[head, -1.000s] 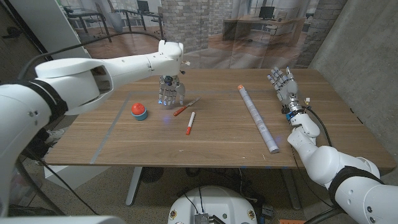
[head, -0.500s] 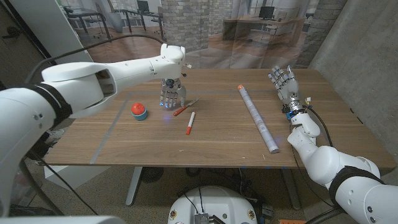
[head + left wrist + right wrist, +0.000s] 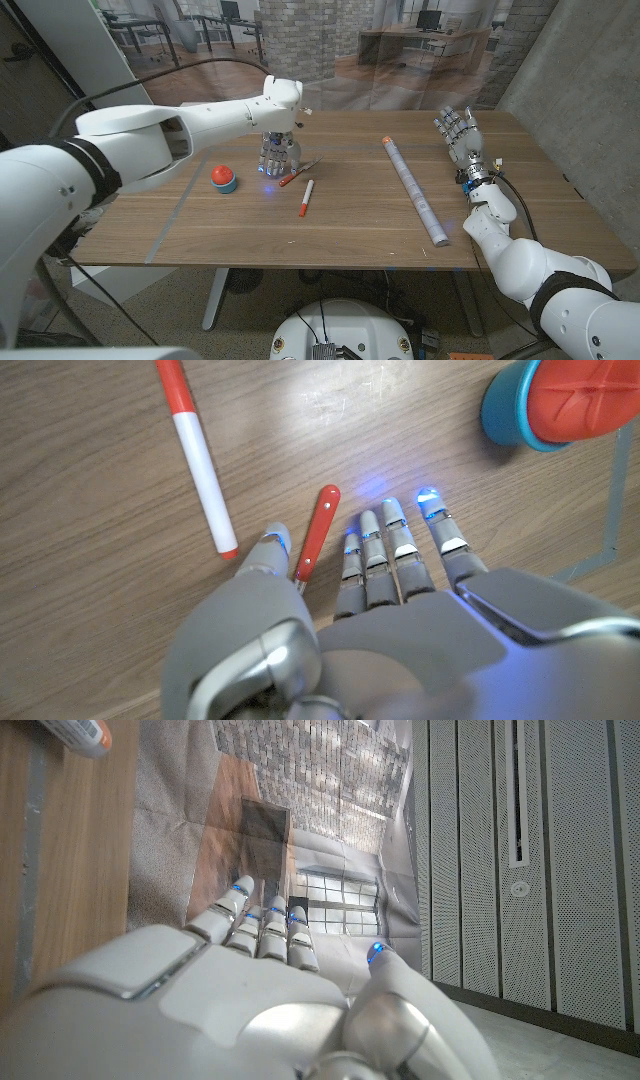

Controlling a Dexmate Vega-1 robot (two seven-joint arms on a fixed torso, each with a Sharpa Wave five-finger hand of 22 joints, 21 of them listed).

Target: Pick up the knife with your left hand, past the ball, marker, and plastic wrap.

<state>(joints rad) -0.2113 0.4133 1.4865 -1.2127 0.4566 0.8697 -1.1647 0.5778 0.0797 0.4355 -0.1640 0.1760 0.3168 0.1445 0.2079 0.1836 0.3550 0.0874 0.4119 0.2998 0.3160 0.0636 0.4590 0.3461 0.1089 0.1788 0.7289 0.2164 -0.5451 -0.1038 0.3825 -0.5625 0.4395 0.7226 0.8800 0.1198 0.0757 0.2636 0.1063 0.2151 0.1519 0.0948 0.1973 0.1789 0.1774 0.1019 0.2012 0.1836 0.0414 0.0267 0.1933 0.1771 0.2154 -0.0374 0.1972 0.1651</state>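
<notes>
Head view: robot's white left hand [image 3: 277, 155] hangs fingers-down over the wooden table [image 3: 350, 215], just at the 9 o'clock side of a small knife with a red plastic handle and thin metal blade [image 3: 296, 173]. Knife lies flat near table centre-left, long axis running roughly 8 to 2 o'clock, handle toward the robot, blade tip pointing away. In the left wrist view the red handle [image 3: 317, 530] sits in the gap btw thumb and the other fingers [image 3: 383, 545], apart from both; the fingers are spread w/ nothing held. Closing the thumb across that gap looks like what the grasp needs. Red-and-white marker [image 3: 305, 197] lies just beside the knife at 5 o'clock; red ball in a blue cup [image 3: 225, 178] at 9 o'clock; long roll of plastic wrap [image 3: 414, 190] well apart at 3 o'clock. Right hand [image 3: 457, 135] is held roughly level at the table's far right edge, fingers apart, holding nothing, much farther from the knife
</notes>
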